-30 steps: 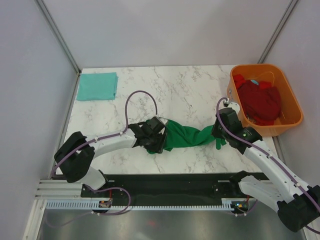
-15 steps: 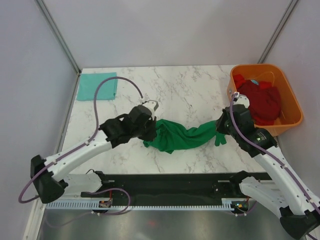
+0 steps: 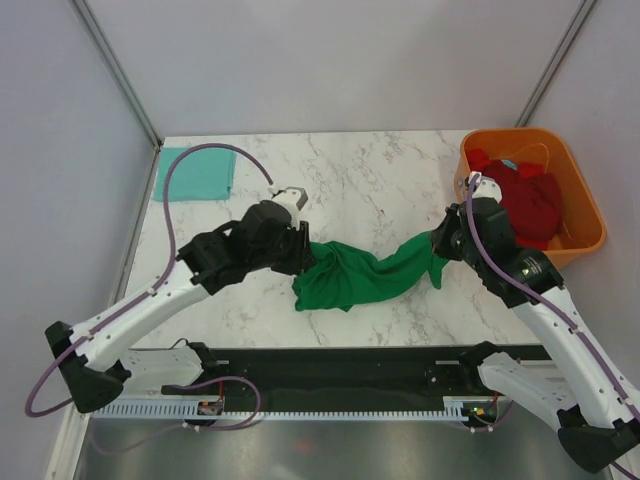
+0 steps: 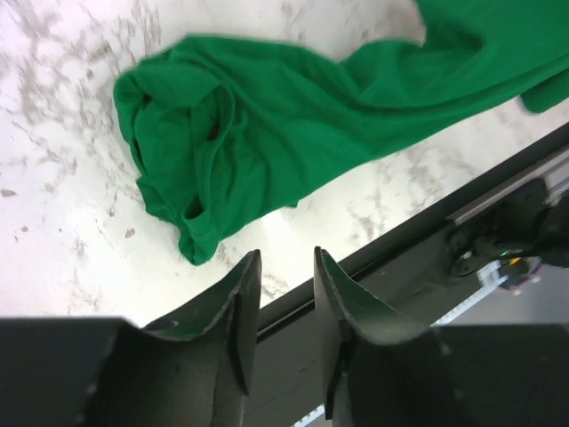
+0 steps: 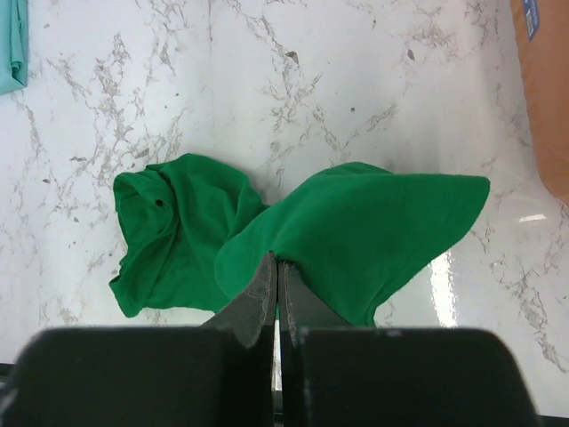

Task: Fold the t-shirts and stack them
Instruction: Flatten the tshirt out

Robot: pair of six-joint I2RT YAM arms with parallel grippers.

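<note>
We see the dark green t-shirt (image 3: 360, 275) lying as a crumpled band across the near middle of the table (image 3: 380, 180). Its left end is bunched into a loose heap and its right end is drawn up into a peak. In the right wrist view the shirt (image 5: 356, 222) spreads in two lobes on the marble. The right pincer (image 5: 276, 285) is pressed closed, with a pinch of the green cloth caught at its tips. From above, that right pincer (image 3: 441, 246) sits at the shirt's raised right end, close to the orange tub (image 3: 515, 134).

The left pincer (image 3: 300, 252) hangs over the bunched left end. In its own wrist view the left pincer (image 4: 283, 307) has its fingers (image 4: 242, 302) set a little apart with nothing between them. The tips are clear of the cloth (image 4: 293, 116) and point toward the near edge of the table, where the marble meets a black rail (image 4: 418, 240).

Farther out, a pale teal t-shirt (image 3: 195, 173) lies folded flat at the far left corner of the table, well apart from the green one. At the far right, dark red t-shirts (image 3: 525, 200) are heaped inside the orange tub, which stands at the table's right edge.
</note>
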